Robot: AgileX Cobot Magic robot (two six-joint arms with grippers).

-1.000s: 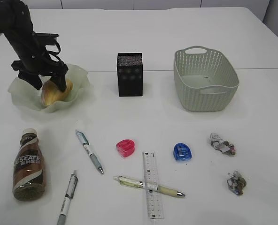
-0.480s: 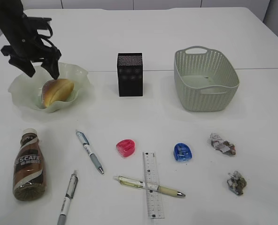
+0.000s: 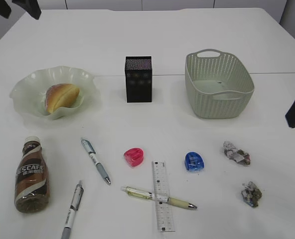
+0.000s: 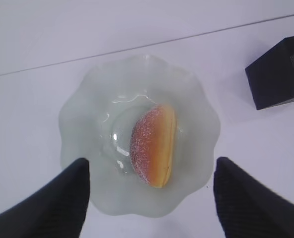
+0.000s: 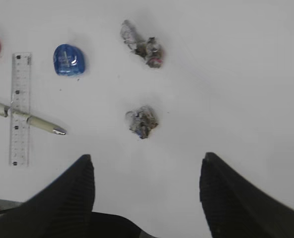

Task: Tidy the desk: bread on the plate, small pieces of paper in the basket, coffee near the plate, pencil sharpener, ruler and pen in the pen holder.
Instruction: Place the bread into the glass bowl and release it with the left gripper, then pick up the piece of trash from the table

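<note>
Left gripper (image 4: 149, 198) is hanging high above the plate (image 4: 87, 119), fingers (image 4: 62, 198) spread wide and gripping nothing. The bread (image 4: 154, 145) is lying inside the plate, slightly off its centre, touching no finger. In the exterior view only dark finger tips are showing at the top left corner.

Right gripper (image 5: 147, 198) is hovering over the near right part of the table (image 3: 137, 35), jaws parted and empty. A crumpled paper piece (image 5: 142, 121) is lying just ahead of the gap between its fingers; a second paper piece (image 5: 142, 44) is sitting farther on, apart from the first. In the exterior view just a dark part of this arm is showing at the right edge.

Working outward: the blue sharpener (image 3: 194, 161) is resting left of the paper, the pink sharpener (image 3: 133, 156) farther left. The ruler (image 3: 162, 195) is lying between them and nearer the camera, with a pen (image 3: 157, 197) crossing over it. Two more pens (one (image 3: 95, 161) near the pink sharpener, one (image 3: 72, 209) at the front edge) are lying flat. The coffee bottle (image 3: 32, 175) is lying on its side at front left, in front of the plate but apart from it. The black pen holder (image 3: 138, 78) is standing upright mid-table; the basket (image 3: 218, 94) is sitting to its right.
</note>
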